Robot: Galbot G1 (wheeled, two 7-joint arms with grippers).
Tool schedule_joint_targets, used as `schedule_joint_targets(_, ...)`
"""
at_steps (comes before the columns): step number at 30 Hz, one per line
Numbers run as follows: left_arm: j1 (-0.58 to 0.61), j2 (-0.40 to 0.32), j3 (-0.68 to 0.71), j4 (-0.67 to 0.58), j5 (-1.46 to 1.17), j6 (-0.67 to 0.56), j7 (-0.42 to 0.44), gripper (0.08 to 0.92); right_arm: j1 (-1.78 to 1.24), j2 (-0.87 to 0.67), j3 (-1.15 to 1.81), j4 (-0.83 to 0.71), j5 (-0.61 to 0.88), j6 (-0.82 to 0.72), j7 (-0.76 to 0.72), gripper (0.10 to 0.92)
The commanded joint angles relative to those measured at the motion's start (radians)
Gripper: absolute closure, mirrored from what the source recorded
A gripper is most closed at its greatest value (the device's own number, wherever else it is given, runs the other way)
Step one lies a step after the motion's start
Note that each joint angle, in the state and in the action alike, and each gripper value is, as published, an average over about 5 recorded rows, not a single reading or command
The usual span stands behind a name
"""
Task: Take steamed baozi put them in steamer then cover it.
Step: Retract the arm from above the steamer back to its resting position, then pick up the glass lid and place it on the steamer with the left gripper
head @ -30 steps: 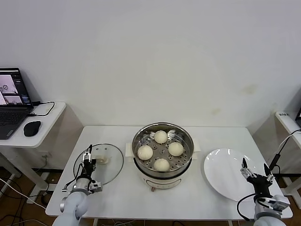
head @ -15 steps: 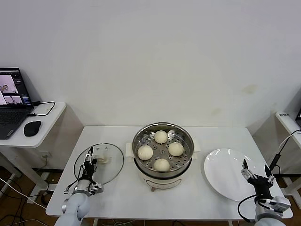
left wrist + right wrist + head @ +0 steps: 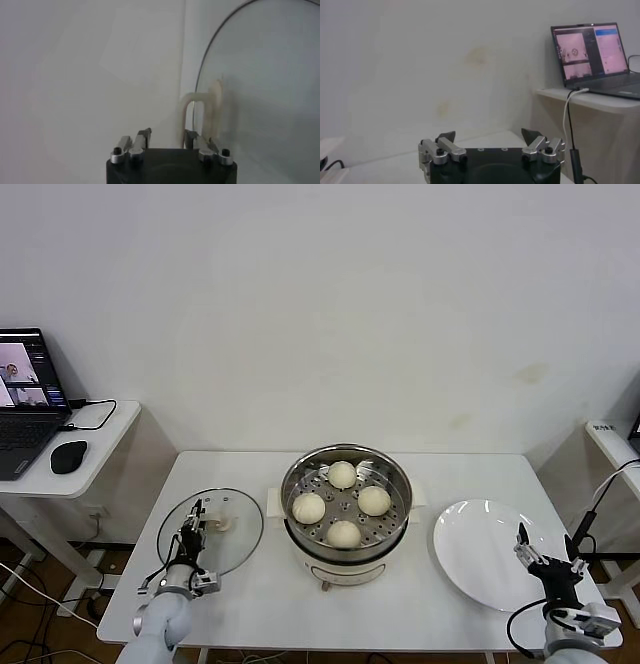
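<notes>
The steamer [image 3: 396, 487] stands mid-table with several steamed baozi [image 3: 342, 474] on its perforated tray. The cover [image 3: 243, 540], a clear glass lid, lies flat on the table to its left, and its cream handle [image 3: 222, 522] is also seen in the left wrist view [image 3: 202, 113]. My left gripper [image 3: 194, 519] hovers over the lid at that handle. In the left wrist view the left gripper [image 3: 167, 132] has its jaws drawn partly together with the handle's bar between them, one finger inside the handle's loop. My right gripper [image 3: 545, 540] [image 3: 489, 134] waits open by the table's right front corner.
A bare white plate [image 3: 478, 572] lies right of the steamer, close to the right gripper. A side desk on the left carries a laptop [image 3: 22, 404] and a mouse [image 3: 68, 455]. Another stand edge [image 3: 608, 442] sits at far right.
The left gripper's jaws have narrowed a good deal around the lid handle. The right gripper has held still by the table's front corner.
</notes>
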Motion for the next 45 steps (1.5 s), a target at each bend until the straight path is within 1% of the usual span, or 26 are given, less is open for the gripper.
schedule_joint_targets(1,0.01,0.001,-0.004,-0.005,0.0,-0.002,-0.006,0.653,-0.001,-0.001,-0.002,-0.001,0.0,0.001,0.0,0.202)
schedule_joint_targets(7,0.055,0.006,-0.018,-0.089,0.004,0.008,0.0,0.821,-0.001,-0.004,-0.001,0.003,0.003,-0.002,0.002,0.203)
schedule_joint_targets(10,0.082,0.011,-0.032,-0.144,0.007,0.018,0.014,0.863,0.003,-0.007,-0.001,0.007,0.006,-0.005,0.004,0.202)
schedule_joint_targets(14,0.128,0.016,-0.053,-0.239,0.023,0.047,0.044,0.864,0.012,-0.008,-0.007,0.01,0.007,-0.01,0.006,0.203)
schedule_joint_targets(17,0.17,0.01,-0.073,-0.32,0.048,0.109,0.063,0.864,0.02,-0.008,-0.015,0.018,0.007,-0.015,0.006,0.203)
schedule_joint_targets(20,0.226,-0.007,-0.098,-0.453,0.069,0.197,0.105,0.864,0.03,-0.008,-0.022,0.028,0.012,-0.027,0.008,0.202)
schedule_joint_targets(23,0.272,-0.01,-0.115,-0.579,0.086,0.26,0.156,0.864,0.042,-0.009,-0.028,0.032,0.018,-0.042,0.016,0.203)
schedule_joint_targets(27,0.286,0.008,-0.14,-0.662,0.109,0.305,0.196,0.864,0.047,-0.009,-0.033,0.041,0.02,-0.055,0.027,0.203)
schedule_joint_targets(32,0.291,0.051,-0.161,-0.745,0.111,0.357,0.229,0.864,0.049,-0.002,-0.03,0.065,0.015,-0.081,0.044,0.202)
schedule_joint_targets(36,0.293,0.08,-0.137,-0.825,0.106,0.43,0.27,0.864,0.048,0.002,-0.028,0.084,0.009,-0.096,0.051,0.203)
schedule_joint_targets(41,0.303,0.114,-0.05,-0.917,0.144,0.512,0.308,0.864,0.047,0.005,-0.026,0.086,-0.001,-0.098,0.055,0.202)
schedule_joint_targets(45,0.263,0.103,0.027,-0.942,0.245,0.538,0.329,0.864,0.05,0.014,-0.024,0.083,-0.033,-0.1,0.054,0.203)
